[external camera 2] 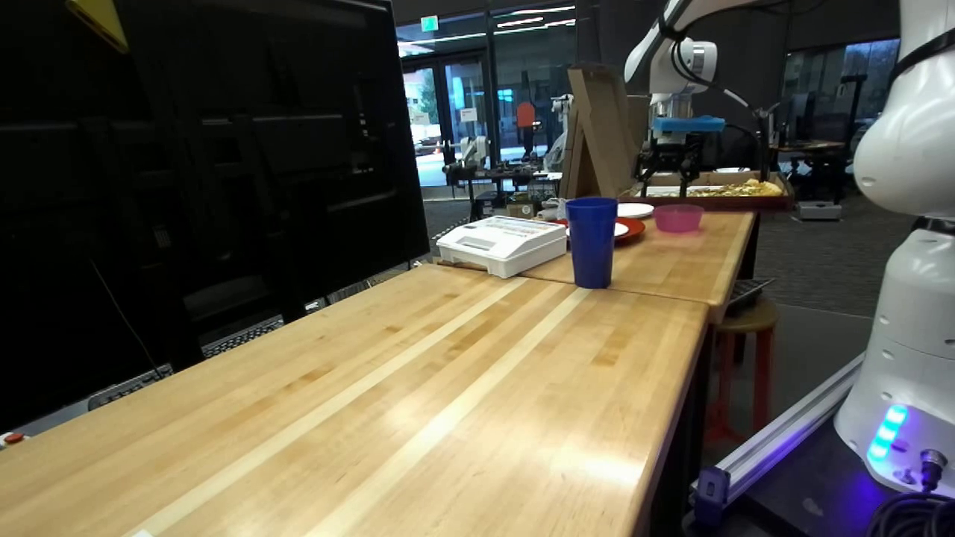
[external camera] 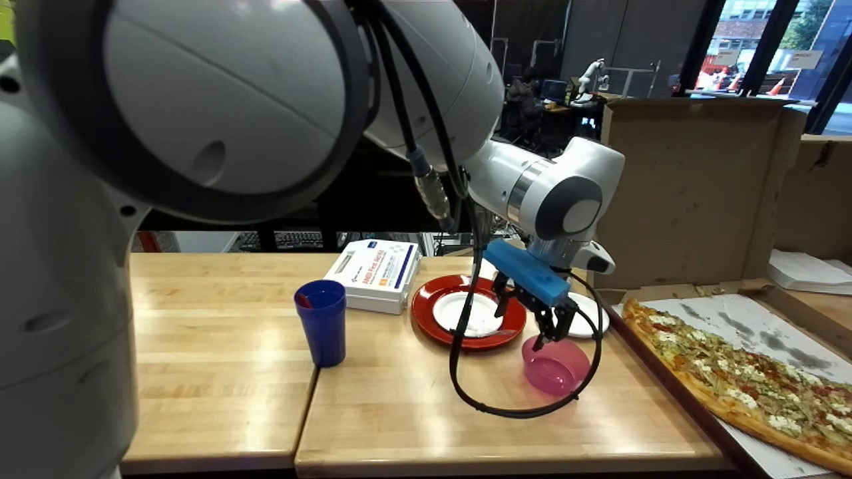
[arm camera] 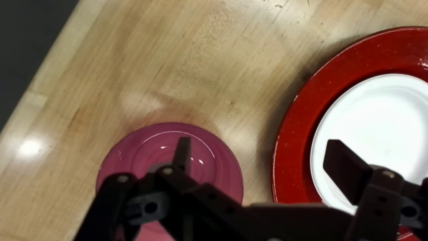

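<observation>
The rounded arm (external camera: 233,93) is white, with dark grey rings (external camera: 76,100) — and looping black cables (external camera: 526,413). A blue block (external camera: 526,271) tops the black gripper (arm camera: 258,147); blue lights (external camera 2: 888,432) dot the base (external camera 2: 895,328).

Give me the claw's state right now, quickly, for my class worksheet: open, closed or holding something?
Claw: open, fingers wide apart, holding nothing.

A narrow strip of tabletop (arm camera: 255,172) separated the pink bowl (arm camera: 217,165) from the red plate (arm camera: 294,150); nearby, an upright cardboard lid (external camera: 695,193) barred passage.
</observation>
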You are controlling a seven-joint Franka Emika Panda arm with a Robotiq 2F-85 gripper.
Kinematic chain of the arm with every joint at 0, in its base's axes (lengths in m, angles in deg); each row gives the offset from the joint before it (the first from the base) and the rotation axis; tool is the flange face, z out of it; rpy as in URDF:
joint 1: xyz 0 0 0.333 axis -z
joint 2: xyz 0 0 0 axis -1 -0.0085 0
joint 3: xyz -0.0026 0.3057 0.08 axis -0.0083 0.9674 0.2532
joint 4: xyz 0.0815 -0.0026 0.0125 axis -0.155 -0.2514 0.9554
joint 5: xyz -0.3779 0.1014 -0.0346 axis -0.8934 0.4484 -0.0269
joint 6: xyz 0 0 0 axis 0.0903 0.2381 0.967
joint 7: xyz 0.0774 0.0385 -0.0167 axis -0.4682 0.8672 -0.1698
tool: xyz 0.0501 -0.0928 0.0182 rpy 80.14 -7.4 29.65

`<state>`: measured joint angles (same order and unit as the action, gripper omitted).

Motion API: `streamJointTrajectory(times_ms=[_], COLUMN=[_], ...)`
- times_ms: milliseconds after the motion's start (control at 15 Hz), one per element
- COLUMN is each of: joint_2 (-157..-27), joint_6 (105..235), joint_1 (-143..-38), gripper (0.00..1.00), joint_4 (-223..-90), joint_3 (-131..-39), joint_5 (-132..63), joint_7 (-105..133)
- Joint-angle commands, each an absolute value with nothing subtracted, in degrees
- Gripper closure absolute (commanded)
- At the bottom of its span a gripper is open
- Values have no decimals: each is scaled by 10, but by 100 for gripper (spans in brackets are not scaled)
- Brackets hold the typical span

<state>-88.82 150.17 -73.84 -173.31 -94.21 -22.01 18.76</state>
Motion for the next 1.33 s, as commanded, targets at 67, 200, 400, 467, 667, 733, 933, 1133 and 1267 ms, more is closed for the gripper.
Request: streamJointTrajectory(times_ms=[67,200,400,467,667,733,933,1133,1267], joint_2=[-898,-903,-909,-909,-916,-920,-936,-957,-974], joint_6=[1488,1500,1505,1503,1482,1475,1440,1415,1400], joint_1=[-748,-750,-750,-747,-730,-724,-704,-690,-683], gripper=[0,0,0,0,0,0,0,0,0], joint_4=[-1724,-1723,-1719,-1715,-1694,-1686,-1658,-1633,-1615], joint_3=[-927,-923,-921,-922,-924,-925,-925,-925,-925], joint_5=[-221,-218,-217,-213,-189,-178,-137,-115,-104], joint_7=[195,192,191,192,212,219,246,255,253])
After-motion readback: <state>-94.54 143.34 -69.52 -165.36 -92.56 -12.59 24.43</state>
